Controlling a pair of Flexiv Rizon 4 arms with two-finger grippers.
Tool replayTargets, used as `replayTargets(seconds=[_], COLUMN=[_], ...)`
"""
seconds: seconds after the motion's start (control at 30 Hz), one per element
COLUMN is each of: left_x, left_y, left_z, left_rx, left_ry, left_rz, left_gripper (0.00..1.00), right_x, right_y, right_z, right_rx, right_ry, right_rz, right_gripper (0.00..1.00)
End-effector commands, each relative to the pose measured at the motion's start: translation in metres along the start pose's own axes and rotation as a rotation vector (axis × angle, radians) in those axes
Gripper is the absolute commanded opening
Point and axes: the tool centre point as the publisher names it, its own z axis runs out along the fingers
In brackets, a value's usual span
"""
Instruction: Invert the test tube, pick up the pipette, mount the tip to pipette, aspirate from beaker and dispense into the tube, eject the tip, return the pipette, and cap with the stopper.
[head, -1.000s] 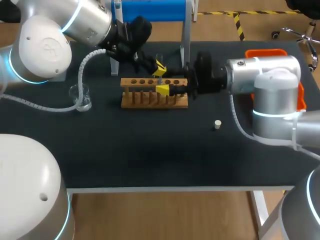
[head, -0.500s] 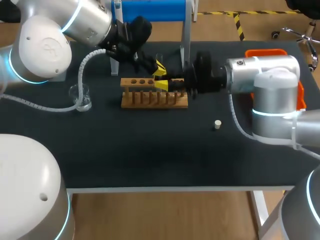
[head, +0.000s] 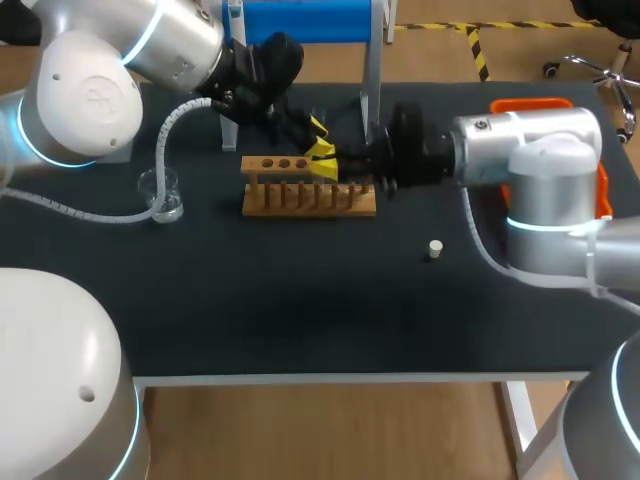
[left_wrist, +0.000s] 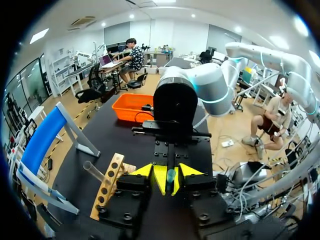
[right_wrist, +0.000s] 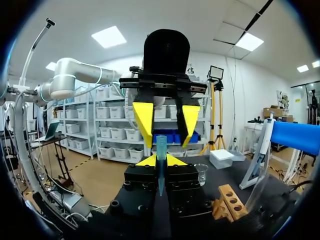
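Handover over the rack (head: 300, 200): both grippers meet tip to tip at one tube.
The right gripper (right_wrist: 161, 160) is clamped narrowly on a bluish tapered tube (right_wrist: 161, 145). The tube stands roughly on end above the rack, narrow end down. The left gripper (right_wrist: 164, 125) faces it, fingers just opening to either side of the tube's wide end, letting go. No writing is readable on the tube.
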Motion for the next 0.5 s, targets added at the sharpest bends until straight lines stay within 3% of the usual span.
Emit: replayTargets(seconds=[0.03, 0.23, 0.5], left_x=[-0.001, -0.001, -0.001], left_y=[-0.001, -0.001, -0.001], left_z=[0.000, 0.000, 0.000], left_rx=[-0.005, -0.005, -0.005], left_ry=[0.005, 0.005, 0.005], left_rz=[-0.001, -0.001, -0.001], left_gripper=[1.00, 1.00, 1.00], right_x=[0.004, 0.010, 0.025], right_y=[0.000, -0.001, -0.004], right_z=[-0.013, -0.043, -0.106], right_rx=[0.010, 0.019, 0.023], right_ry=[-0.007, -0.018, -0.018], right_rz=[-0.003, -0.013, -0.011], right_gripper=[0.00, 0.00, 0.00])
